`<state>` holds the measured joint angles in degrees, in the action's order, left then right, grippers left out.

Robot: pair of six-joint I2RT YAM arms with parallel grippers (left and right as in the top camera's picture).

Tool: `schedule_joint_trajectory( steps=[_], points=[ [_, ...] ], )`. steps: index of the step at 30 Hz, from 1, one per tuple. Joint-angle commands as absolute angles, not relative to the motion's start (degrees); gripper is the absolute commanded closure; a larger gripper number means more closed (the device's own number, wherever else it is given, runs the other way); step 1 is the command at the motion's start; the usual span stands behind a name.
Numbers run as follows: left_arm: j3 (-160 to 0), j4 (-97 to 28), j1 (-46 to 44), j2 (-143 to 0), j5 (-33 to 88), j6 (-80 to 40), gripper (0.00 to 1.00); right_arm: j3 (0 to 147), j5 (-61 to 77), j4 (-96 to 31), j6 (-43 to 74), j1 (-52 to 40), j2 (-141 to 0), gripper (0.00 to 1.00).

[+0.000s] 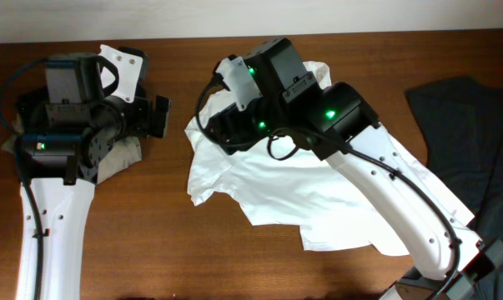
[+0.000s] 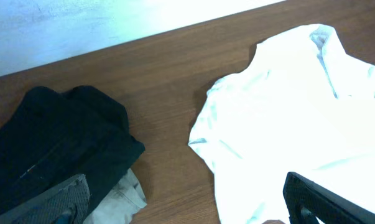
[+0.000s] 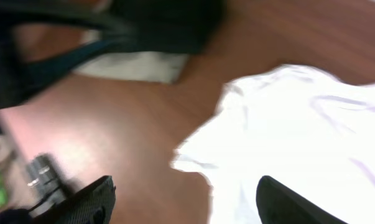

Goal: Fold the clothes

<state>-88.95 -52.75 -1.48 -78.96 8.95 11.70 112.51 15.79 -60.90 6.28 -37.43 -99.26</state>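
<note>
Bare table (image 2: 168,93) between white shirt (image 2: 287,112), black garment (image 2: 56,143); right arm (image 1: 401,192) overhangs shirt.

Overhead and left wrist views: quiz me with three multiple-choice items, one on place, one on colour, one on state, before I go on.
1. Where does the white shirt lie?
A. on the table, near its middle
B. draped over the left arm
C. on the floor

2. What colour is the cloth under the black garment?
A. red
B. beige
C. green

3. How do the left jaws stand?
A. open, empty
B. shut on the shirt
C. shut on the black garment

Key: 1 A, the overhead view shows it crumpled on the wood. 2 B, a pale beige edge peeks out in the left wrist view. 3 A, the fingers sit wide apart with nothing gripped.
</note>
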Motion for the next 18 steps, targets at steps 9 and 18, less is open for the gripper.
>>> schedule_joint_trajectory(
  steps=[9, 18],
  points=[
    [-89.95, -48.75, -12.38, -100.49, 15.14, 11.16, 0.01, 113.49, 17.56, -68.03, 10.37, -5.89, -87.26, 0.21],
    [-89.95, -29.10, -11.57, -124.60, 11.46, 8.38, 0.42, 113.47, 17.10, -76.55, 9.23, -4.84, -87.31, 0.21]
  ],
)
